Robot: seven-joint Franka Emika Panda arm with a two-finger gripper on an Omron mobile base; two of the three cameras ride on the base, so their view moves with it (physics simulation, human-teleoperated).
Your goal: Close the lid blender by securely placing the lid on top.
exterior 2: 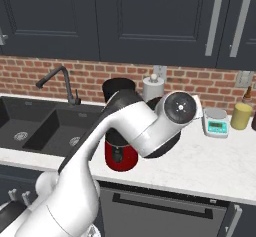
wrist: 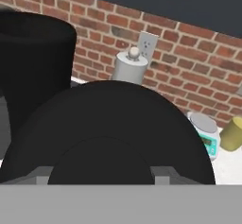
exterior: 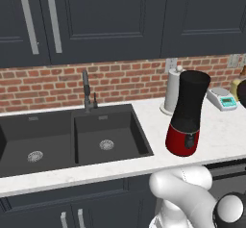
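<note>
On the white counter (exterior: 226, 131), right of the sink (exterior: 72, 135): blender (exterior: 188, 114), jar top open.

From the hand view I read a large black domed shape, the lid (wrist: 111, 133), directly ahead of the camera, with the blender jar at left. The gripper fingers are pinching the lid; their grey pads show at both sides. Behind the blender stands a paper-towel roll (exterior: 172, 90); a small scale (exterior: 222, 98) sits near the brick wall.

A black jar over a glossy red base is shown on the blender (exterior: 188, 114); red brick patterning is seen on the backsplash (exterior: 53, 82); the counter (exterior: 226, 131) is rendered white.
</note>
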